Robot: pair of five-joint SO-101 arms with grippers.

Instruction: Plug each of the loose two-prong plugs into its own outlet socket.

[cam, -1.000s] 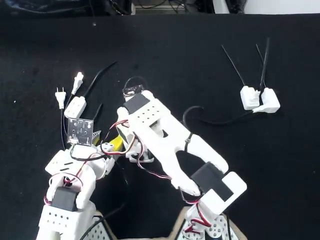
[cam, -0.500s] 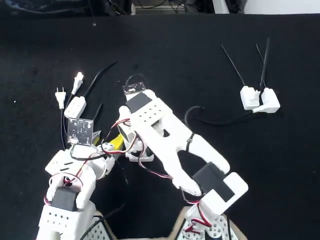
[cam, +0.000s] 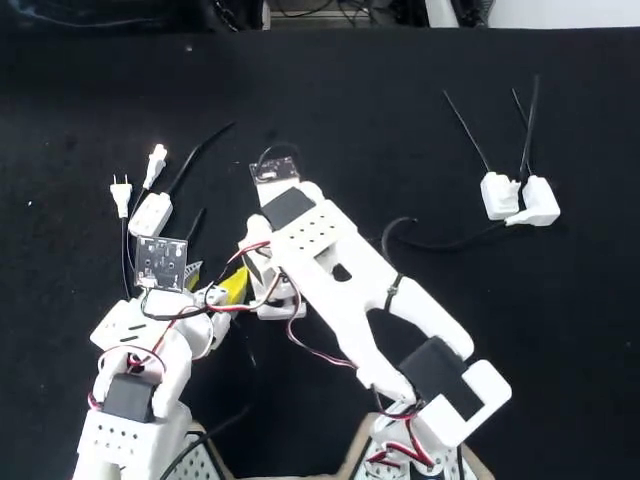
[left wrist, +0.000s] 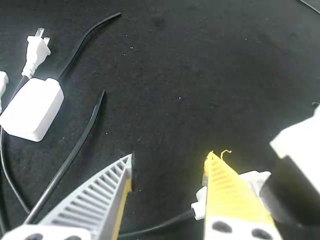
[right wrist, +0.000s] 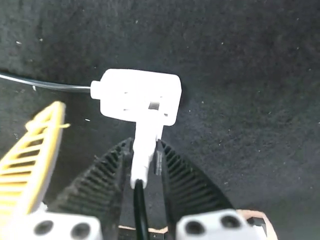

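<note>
1. Right arm [cam: 340,270] swings its elbow toward high view's lower right; right claw [right wrist: 145,146] stays clenched on plug [right wrist: 146,131], mid-frame.
2. The plug's nose meets outlet socket [right wrist: 137,95], likely being seated.
3. Left claw [left wrist: 169,159] hangs released, empty; a loose plug [cam: 121,190] waits upper left.

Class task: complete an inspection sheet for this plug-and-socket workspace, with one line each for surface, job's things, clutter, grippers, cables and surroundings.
Surface: black cloth table, flat.
Job's things: two white two-prong plugs, first plug and second plug, lie loose at the left of the high view beside a white rectangular socket block. A third white plug meets a white outlet block; whether it is seated cannot be told. Two white plastic pieces touch at the far right.
Clutter: nothing seen.
Grippers: left gripper open and empty; right gripper shut on the third white plug.
Cables: black cord runs back from the held plug.
Surroundings: dark equipment beyond the table's far edge.
</note>
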